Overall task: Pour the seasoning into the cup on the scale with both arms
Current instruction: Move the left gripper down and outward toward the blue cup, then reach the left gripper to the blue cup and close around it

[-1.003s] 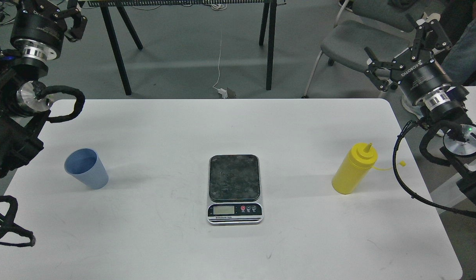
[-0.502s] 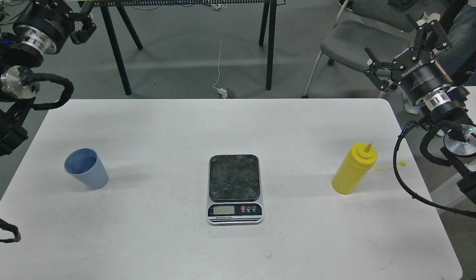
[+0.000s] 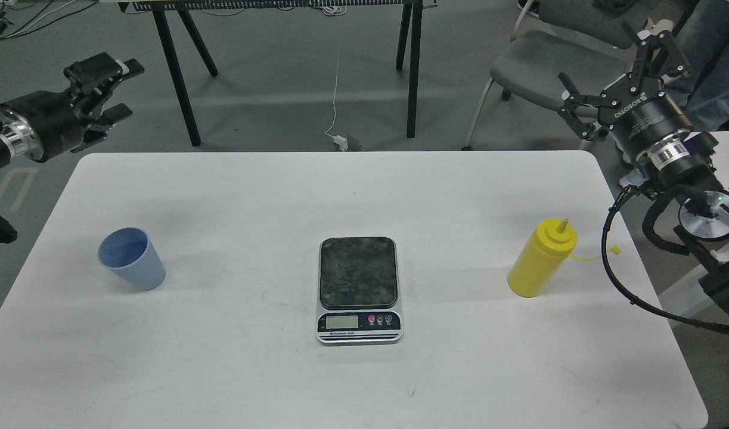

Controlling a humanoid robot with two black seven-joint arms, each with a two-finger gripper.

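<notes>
Yellow seasoning [image 3: 540,262] stands below right pincer [image 3: 620,74].

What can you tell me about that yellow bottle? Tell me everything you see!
The yellow bottle looks like soft plastic, the squeezy kind. It has a round body, a domed top and a pointy nozzle. Its little cap is off and hangs to the side on a thin yellow string. The bottle stands upright on the white table, near the right edge. Nothing holds it: the right pincer is open and well away from it.
</notes>
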